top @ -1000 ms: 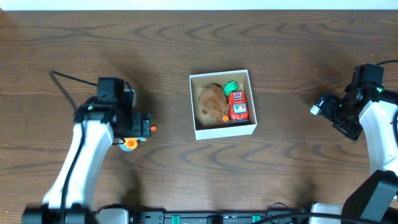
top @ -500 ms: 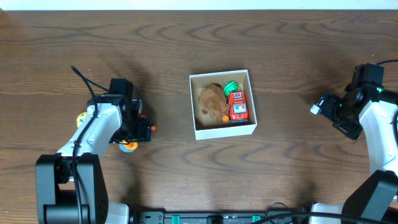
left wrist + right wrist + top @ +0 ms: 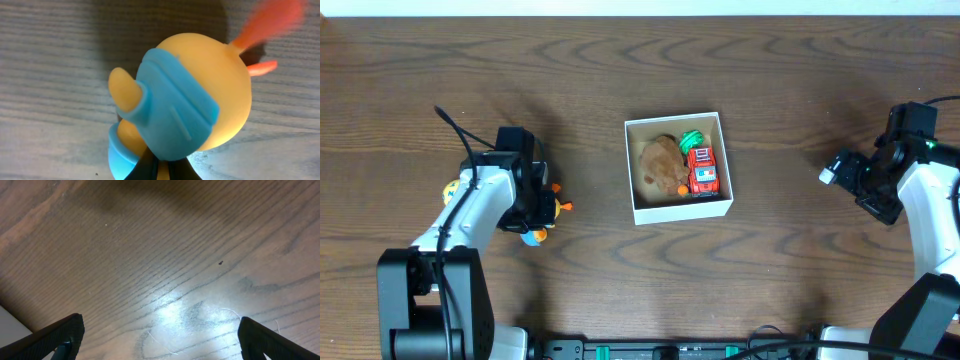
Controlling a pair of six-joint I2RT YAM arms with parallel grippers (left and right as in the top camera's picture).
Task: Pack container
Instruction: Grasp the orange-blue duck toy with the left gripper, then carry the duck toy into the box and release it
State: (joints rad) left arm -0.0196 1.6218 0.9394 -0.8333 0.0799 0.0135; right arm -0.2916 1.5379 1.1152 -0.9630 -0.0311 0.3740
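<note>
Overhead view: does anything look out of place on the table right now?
One thing: a yellow-and-blue toy is by the left hand, outside the container that holds the other toys. Nothing looks spilled or damaged.

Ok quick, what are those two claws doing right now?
Left gripper: closed on the yellow-and-blue toy.
Right gripper: open, empty.

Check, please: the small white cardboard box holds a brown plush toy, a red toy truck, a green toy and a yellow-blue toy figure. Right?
No. The overhead view shows the yellow-blue toy figure outside the white cardboard box, on the wooden table by the left tool. The brown plush toy, red toy truck and green toy are inside.
</note>
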